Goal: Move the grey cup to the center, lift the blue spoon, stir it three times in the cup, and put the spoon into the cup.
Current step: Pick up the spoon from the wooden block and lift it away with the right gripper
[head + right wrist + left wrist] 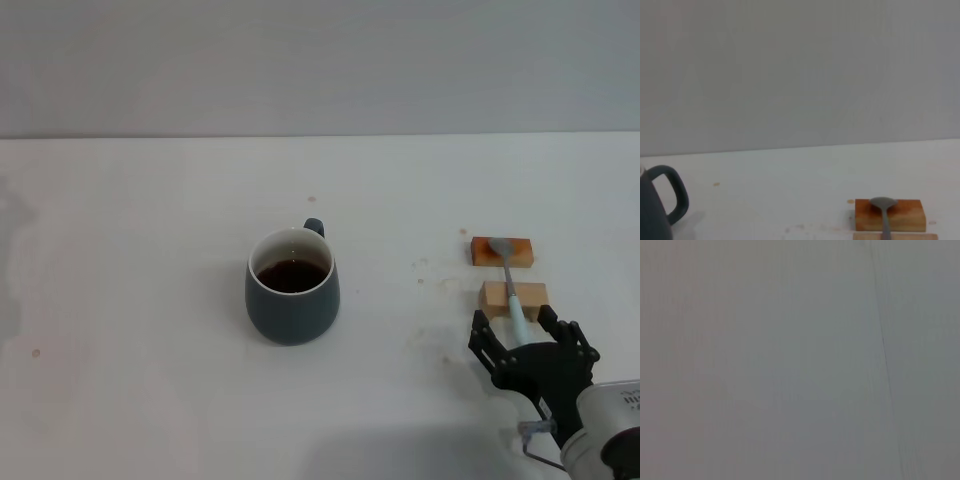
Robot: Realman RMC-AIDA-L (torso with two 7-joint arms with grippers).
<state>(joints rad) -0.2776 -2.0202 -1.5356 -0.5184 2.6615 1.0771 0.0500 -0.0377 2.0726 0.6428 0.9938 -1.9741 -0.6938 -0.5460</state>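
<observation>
1. The grey cup (291, 287), a rounded glazed mug with a white inner rim, a loop handle and dark brown liquid, stands mid-frame on the smooth white counter (130, 300).
2. The blue spoon (510, 285), with its metal bowl and pale handle, lies across two small wooden blocks (512, 298) at right.
3. The right gripper (532, 338), black and angular, sits at lower right, fingers spread wide around the handle's end, holding nothing.

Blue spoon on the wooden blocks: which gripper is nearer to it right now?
Right. The right gripper is open around the handle end of the blue spoon, which lies across two wooden blocks. The left gripper is not visible in any view.
</observation>
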